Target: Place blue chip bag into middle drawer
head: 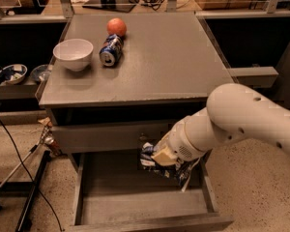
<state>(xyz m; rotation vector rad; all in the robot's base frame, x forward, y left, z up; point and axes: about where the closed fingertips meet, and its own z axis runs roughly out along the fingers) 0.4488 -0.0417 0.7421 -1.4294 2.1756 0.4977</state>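
Observation:
My gripper (162,157) is at the end of the white arm, in front of the cabinet. It is shut on the blue chip bag (180,172), a crumpled dark blue foil bag with white patches. The bag hangs just below the closed upper drawer front (106,137) and over the back right part of the open middle drawer (135,207). The drawer is a shallow grey tray pulled out towards me, and its floor is bare. I cannot tell whether the bag touches the floor.
On the cabinet top (174,62) are a white bowl (73,53), a blue soda can (111,50) lying on its side and an orange ball (116,26). Black cables and a stand (24,178) are on the floor at the left. Small bowls (12,73) sit on a low shelf at the left.

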